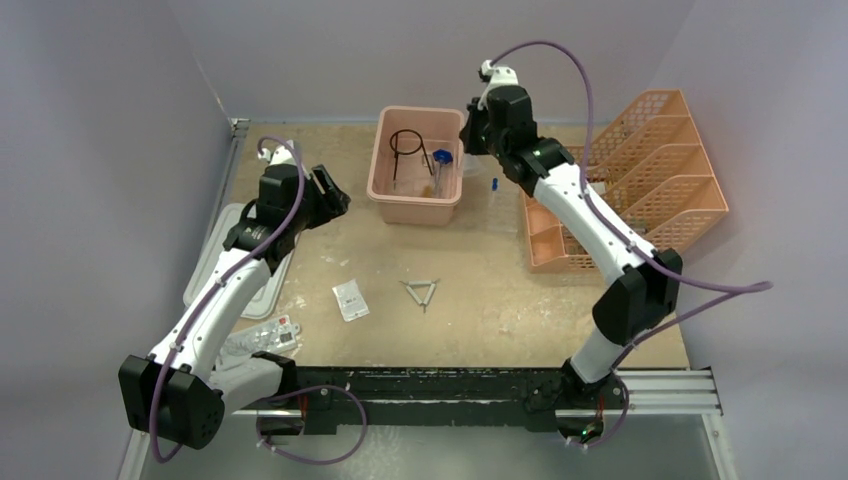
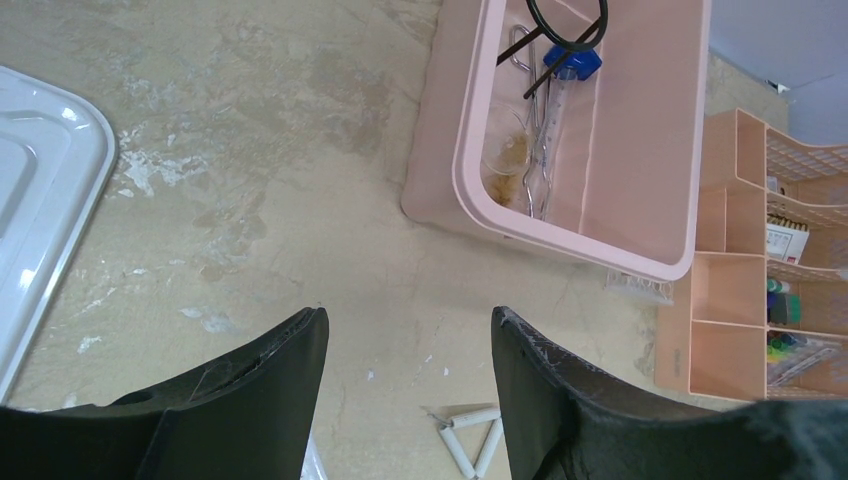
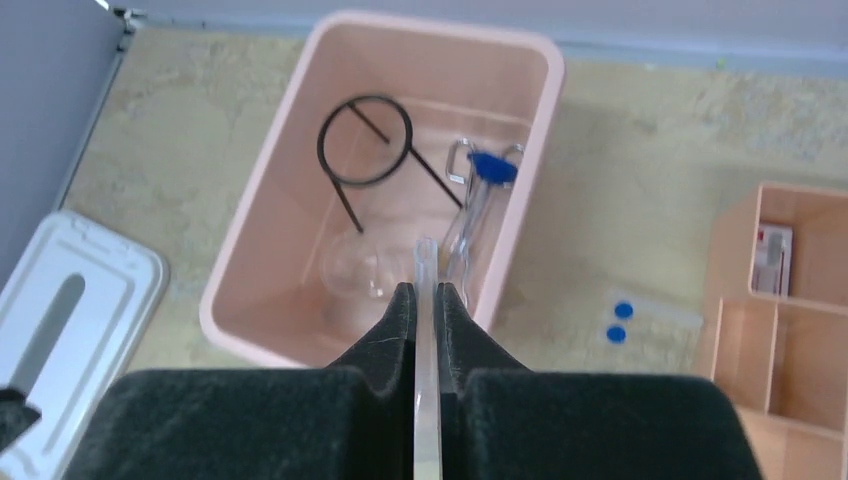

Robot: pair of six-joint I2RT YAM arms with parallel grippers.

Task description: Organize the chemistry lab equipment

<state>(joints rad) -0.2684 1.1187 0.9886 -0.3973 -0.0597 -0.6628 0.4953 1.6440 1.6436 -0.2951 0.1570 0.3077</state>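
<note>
My right gripper point(image 3: 425, 290) is shut on a flat clear thing and hovers over the pink tub point(image 3: 541, 110). The flat thing's edge sticks out past the fingertips, above the tub's near side. Inside the tub lie a black wire ring with stem point(image 3: 365, 140), a blue-capped clear tube point(image 3: 489, 168), metal tongs point(image 3: 459, 152) and round clear glassware point(image 3: 358, 268). My left gripper point(image 2: 410, 320) is open and empty above bare table, left of the tub point(image 1: 415, 165). A wire triangle point(image 1: 421, 292) and a small white packet point(image 1: 350, 299) lie on the table's middle.
A white lid point(image 1: 215, 255) lies flat at the left edge, with a clear bag point(image 1: 265, 335) near the left arm's base. Orange mesh racks point(image 1: 640, 170) stand at the right. A clear packet with blue dots point(image 3: 622, 320) lies between tub and racks.
</note>
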